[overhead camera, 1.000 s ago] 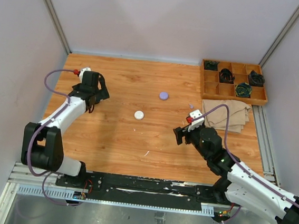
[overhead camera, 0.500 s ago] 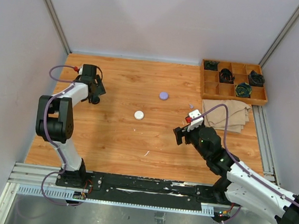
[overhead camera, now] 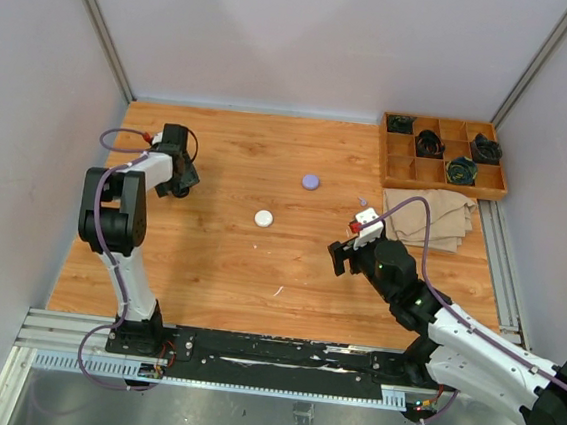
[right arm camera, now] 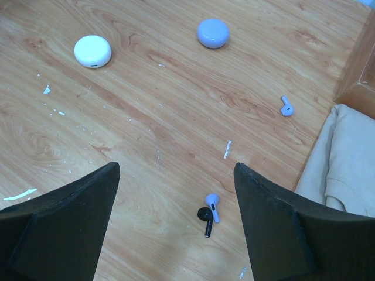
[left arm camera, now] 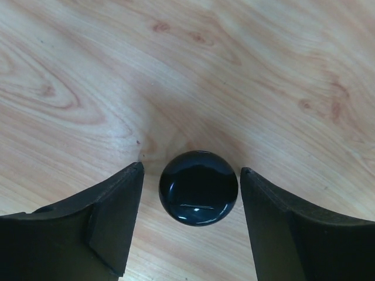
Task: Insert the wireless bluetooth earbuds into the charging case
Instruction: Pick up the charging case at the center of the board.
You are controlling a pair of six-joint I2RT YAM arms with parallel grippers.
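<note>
Your left hand (left arm camera: 190, 170) straddles the black case (left arm camera: 198, 188), jaws apart and not touching, placed to grip it. Your right hand (right arm camera: 176, 167) hangs wide and empty above the earbuds (right arm camera: 213, 205).

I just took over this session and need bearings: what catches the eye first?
A glossy black case sits at the table's left, between the open left hand's fingers, untouched. Beneath the open right hand lie a black earbud and a lilac earbud, close together; a white case and a lilac case sit mid-table.
</note>
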